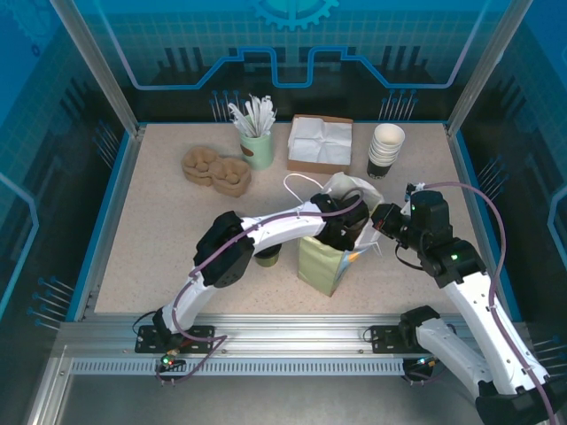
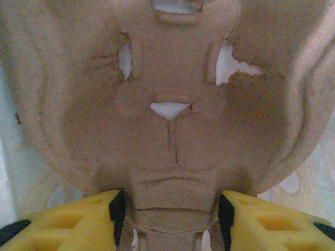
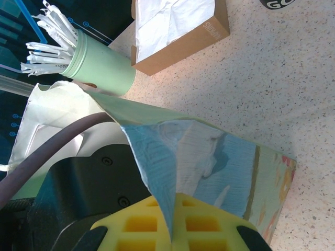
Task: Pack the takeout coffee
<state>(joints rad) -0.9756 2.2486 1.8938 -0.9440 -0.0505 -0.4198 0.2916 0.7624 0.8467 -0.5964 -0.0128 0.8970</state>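
The takeout coffee (image 1: 267,257), a small dark cup, stands on the table left of the bag, mostly hidden under my left arm. The pale green paper bag (image 1: 323,261) stands upright at the centre. My left gripper (image 1: 350,232) reaches into the bag's mouth. In the left wrist view that gripper (image 2: 170,209) is part open around the middle rib of a brown pulp cup carrier (image 2: 172,130), with the bag's pale wall behind it. My right gripper (image 3: 175,209) is shut on the bag's (image 3: 230,162) top edge, pinching the paper between its yellow fingers (image 3: 141,225).
Along the back stand a pile of brown pulp carriers (image 1: 217,170), a green cup of white wrapped sticks (image 1: 257,146), a brown box of napkins (image 1: 319,143) and a stack of lidless cups (image 1: 386,150). Blue walls close in the table.
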